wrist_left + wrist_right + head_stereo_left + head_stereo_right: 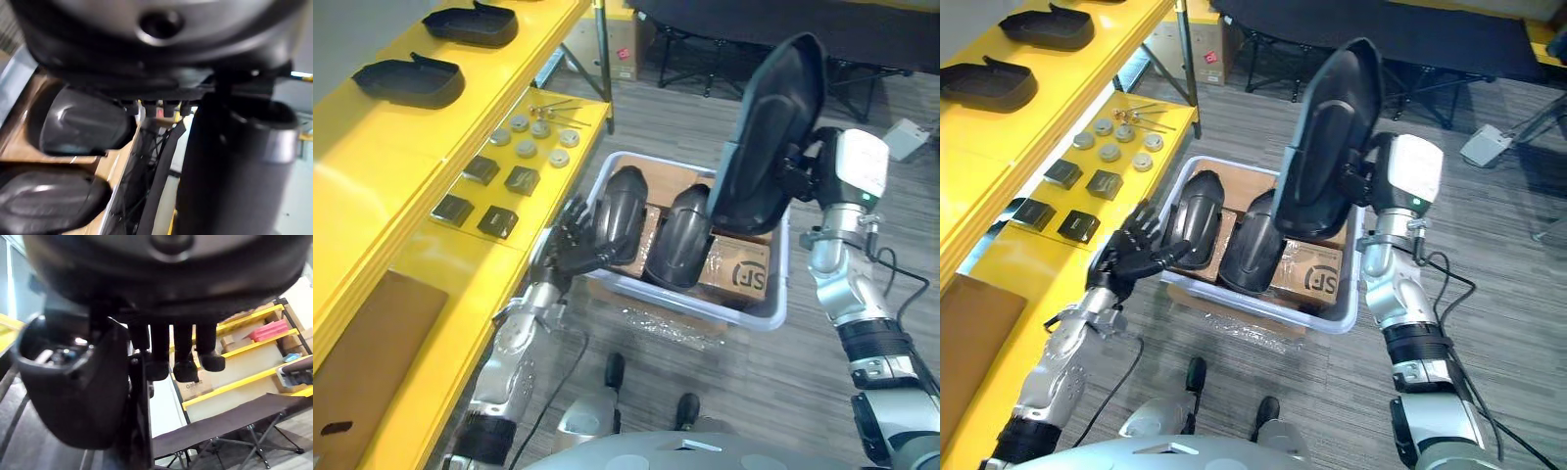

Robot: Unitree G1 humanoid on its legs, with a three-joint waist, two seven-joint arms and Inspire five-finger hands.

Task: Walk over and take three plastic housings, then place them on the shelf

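Note:
My right hand (pixel 803 163) is shut on a black plastic housing (pixel 771 137) and holds it upright, high above the white bin (pixel 766 318). In the right wrist view its fingers (pixel 186 355) curl beside the housing's dark edge (pixel 73 396). Two more housings (pixel 623 211) (pixel 681 235) stand in the bin on cardboard boxes. My left hand (pixel 576 245) is open, fingers spread, at the bin's left rim beside the nearer housing (pixel 78 127). Three housings (pixel 411 80) (pixel 472 24) lie on the top yellow shelf (pixel 372 147).
The lower shelf board holds small black blocks (pixel 480 169), round metal discs (pixel 527 149) and thin screws (pixel 558 113); a brown sheet (pixel 372 352) lies nearer me. A dark folding cot (pixel 754 39) and a cardboard box (pixel 625 49) stand beyond the bin.

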